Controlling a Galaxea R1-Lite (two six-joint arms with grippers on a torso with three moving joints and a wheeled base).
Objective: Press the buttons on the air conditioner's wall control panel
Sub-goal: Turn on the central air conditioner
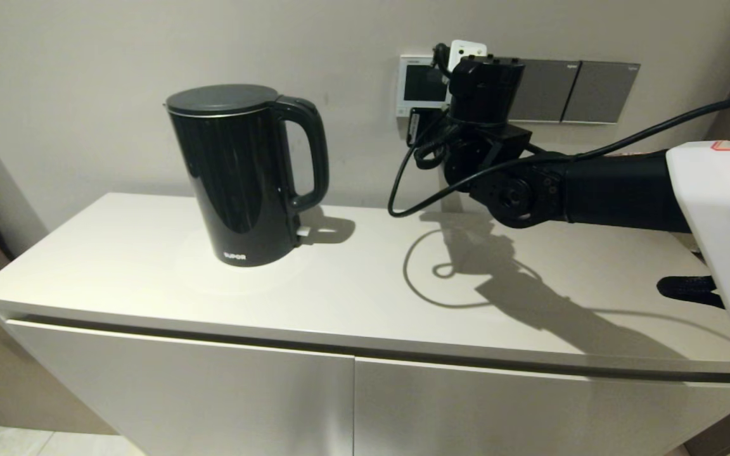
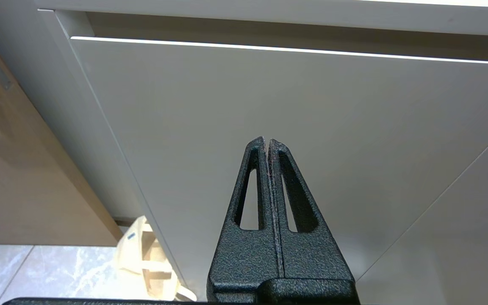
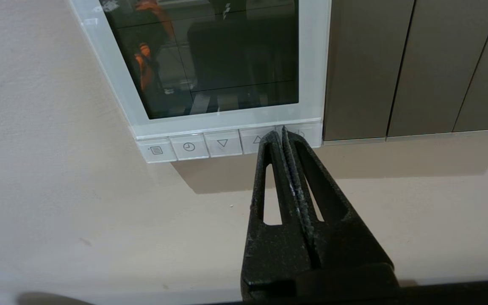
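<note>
The white wall control panel (image 1: 417,85) hangs on the wall above the cabinet; its screen (image 3: 210,55) is dark. A row of small pale buttons (image 3: 189,146) runs along its lower edge. My right gripper (image 3: 281,131) is shut and empty. Its tips lie over the seam between the up-arrow button (image 3: 252,139) and the rightmost button (image 3: 307,133); I cannot tell whether they touch. In the head view the right wrist (image 1: 485,88) covers the panel's right side. My left gripper (image 2: 267,140) is shut and empty, low in front of a cabinet door (image 2: 354,127).
A black kettle (image 1: 244,177) stands on the white cabinet top (image 1: 352,285), left of the panel. Dark grey switch plates (image 1: 571,92) adjoin the panel's right side, also in the right wrist view (image 3: 417,63). A black cable (image 1: 403,190) hangs from my right wrist.
</note>
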